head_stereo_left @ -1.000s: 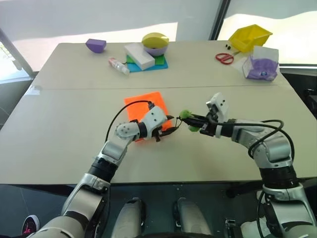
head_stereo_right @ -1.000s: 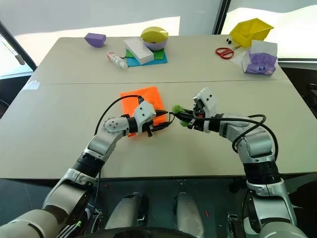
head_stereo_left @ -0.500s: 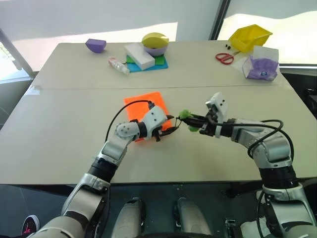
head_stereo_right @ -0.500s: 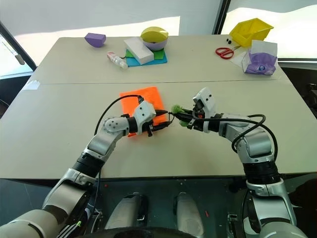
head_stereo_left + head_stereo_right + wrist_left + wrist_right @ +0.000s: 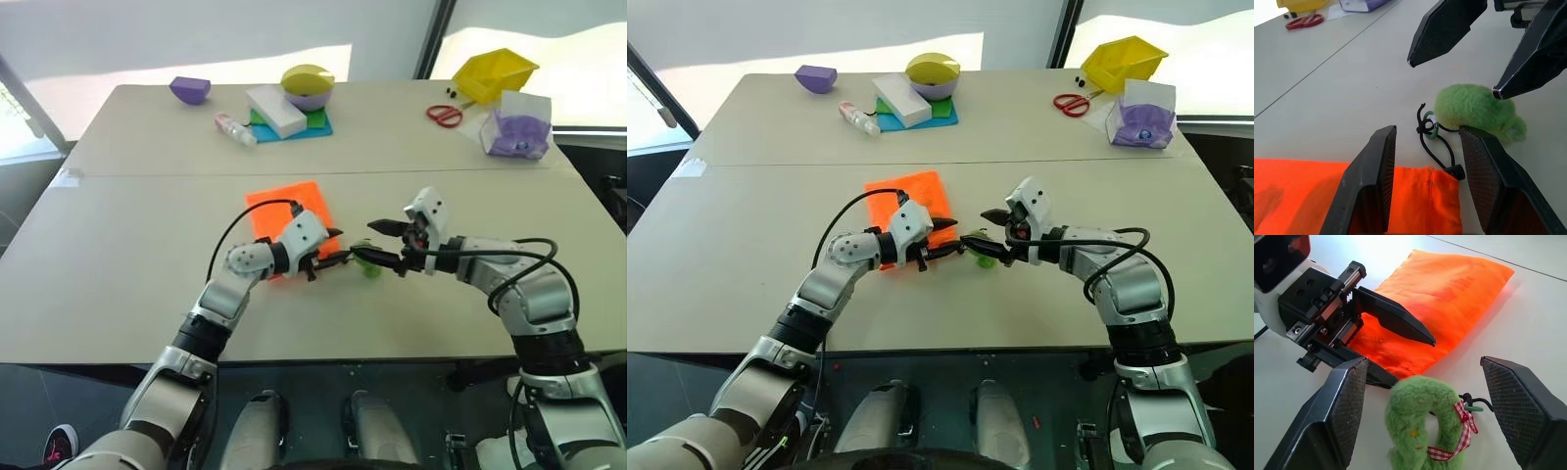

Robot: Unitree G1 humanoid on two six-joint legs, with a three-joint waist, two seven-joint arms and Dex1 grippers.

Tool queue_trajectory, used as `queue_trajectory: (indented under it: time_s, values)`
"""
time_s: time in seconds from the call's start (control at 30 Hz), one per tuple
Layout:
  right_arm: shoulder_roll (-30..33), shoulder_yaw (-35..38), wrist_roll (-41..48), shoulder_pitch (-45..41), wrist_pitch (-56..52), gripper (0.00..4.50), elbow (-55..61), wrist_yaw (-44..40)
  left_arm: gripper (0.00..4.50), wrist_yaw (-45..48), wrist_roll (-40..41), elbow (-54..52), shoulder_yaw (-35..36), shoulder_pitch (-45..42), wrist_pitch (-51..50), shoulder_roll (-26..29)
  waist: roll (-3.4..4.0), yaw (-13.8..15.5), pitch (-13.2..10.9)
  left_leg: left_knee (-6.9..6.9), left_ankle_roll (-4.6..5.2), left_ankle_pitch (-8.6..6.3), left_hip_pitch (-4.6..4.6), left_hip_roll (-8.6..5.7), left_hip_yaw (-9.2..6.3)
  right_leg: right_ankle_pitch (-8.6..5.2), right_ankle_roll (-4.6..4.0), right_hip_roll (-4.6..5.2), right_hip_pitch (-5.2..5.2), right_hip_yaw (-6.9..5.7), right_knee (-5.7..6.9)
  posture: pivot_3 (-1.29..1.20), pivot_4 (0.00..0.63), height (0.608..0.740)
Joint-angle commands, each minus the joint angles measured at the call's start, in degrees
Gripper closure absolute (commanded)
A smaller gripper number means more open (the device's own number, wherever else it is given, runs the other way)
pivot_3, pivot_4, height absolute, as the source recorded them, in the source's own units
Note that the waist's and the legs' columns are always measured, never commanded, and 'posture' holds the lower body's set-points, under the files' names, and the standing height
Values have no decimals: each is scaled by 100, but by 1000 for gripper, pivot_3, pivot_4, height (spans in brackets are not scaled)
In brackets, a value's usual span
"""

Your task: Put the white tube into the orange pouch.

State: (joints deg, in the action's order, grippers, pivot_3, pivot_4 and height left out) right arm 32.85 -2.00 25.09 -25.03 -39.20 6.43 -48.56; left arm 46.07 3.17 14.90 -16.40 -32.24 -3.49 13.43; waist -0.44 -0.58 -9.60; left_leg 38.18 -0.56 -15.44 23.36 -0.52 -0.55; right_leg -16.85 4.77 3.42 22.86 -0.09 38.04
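Orange pouch (image 5: 289, 213) under left tool (image 5: 333, 247), perhaps pinned, charm (image 5: 1426, 423) between right tool (image 5: 1437, 416) fingers

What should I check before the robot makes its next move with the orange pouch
1. Right gripper let go of the green charm: ok, its fingers stand open on either side and the charm lies on the table.
2. Left gripper at the pouch's corded end: ok, fingers apart over the orange pouch edge; grip on the fabric cannot tell.
3. Pouch mouth closed: cannot tell.
4. White tube inside the pouch: cannot tell.
5. Cord free of both grippers: ok, it lies loose between the left fingers.
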Motion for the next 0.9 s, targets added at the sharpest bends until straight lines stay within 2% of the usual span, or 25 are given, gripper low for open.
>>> queue_trajectory:
  time_s: [0.03,0.2,0.33,0.57,0.9]
  values:
    - [142,-17,2,74,72,697,205,-132,2328,49,111,-274,115,3,-5,33,0,0,0,0,0,0,0,0,0,0,0,0,0,0,0,0,150,740]
    - [200,-88,-49,161,104,697,317,-154,2328,143,146,-402,128,82,-12,145,0,-6,0,0,0,0,0,0,0,0,0,1,0,0,0,0,150,740]
    - [350,-352,57,496,-19,697,891,-432,2328,295,297,-686,265,248,-77,399,0,-6,0,-3,0,0,0,2,-2,0,-1,0,1,0,-1,0,150,740]
    - [322,-561,-268,633,175,697,897,-252,2328,516,409,-1060,282,522,-178,671,-1,-1,0,3,0,0,-1,-1,-2,0,-1,8,-5,1,-2,0,150,740]
    - [275,-280,-305,378,324,697,613,-99,2328,504,416,-1266,270,653,-312,718,-1,-3,0,1,0,0,0,-1,-3,0,-1,8,-3,1,-5,0,150,740]
